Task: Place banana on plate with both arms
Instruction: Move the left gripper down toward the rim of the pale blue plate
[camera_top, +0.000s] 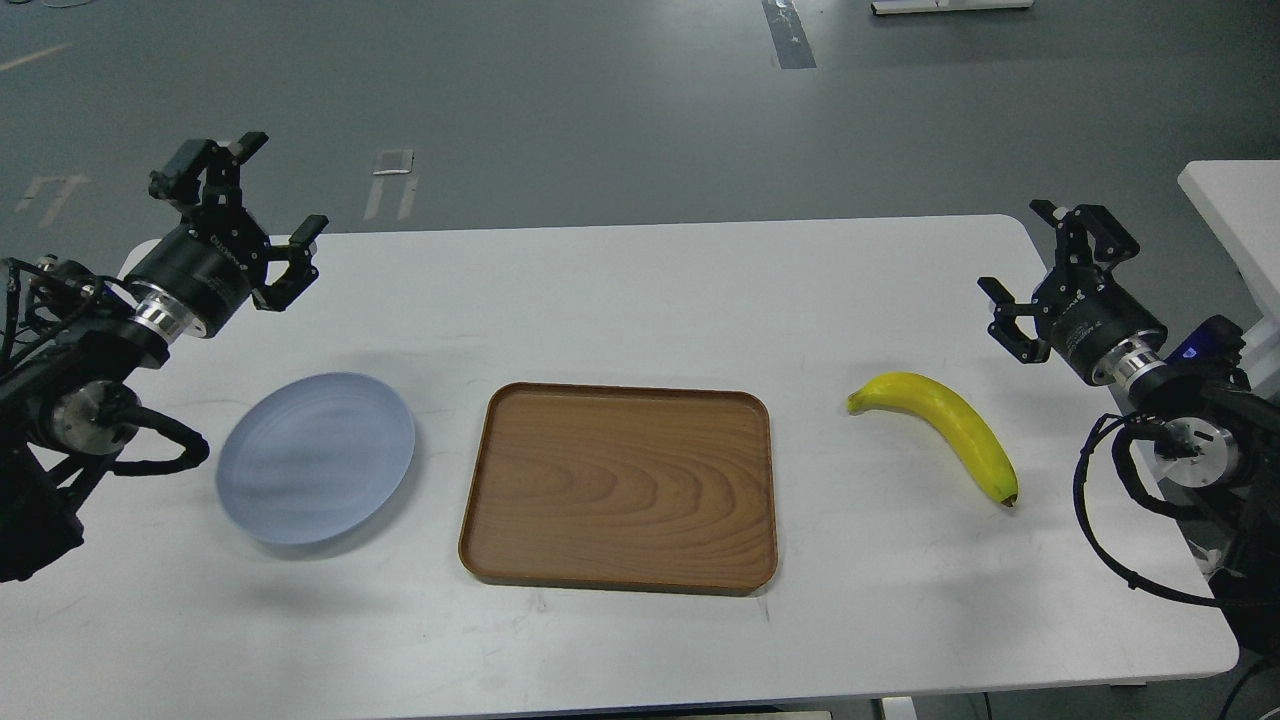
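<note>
The yellow banana (943, 426) lies on the white table at the right, its dark tip toward the front. The pale blue-grey plate (316, 457) lies on the table at the left, empty. My left gripper (258, 205) is open and empty, up behind and to the left of the plate. My right gripper (1030, 262) is open and empty, behind and to the right of the banana, apart from it.
A rectangular brown wooden tray (620, 486) lies in the middle of the table (640, 300), between plate and banana. A second white table edge (1230, 200) stands at the far right. Grey floor lies beyond the table's far edge.
</note>
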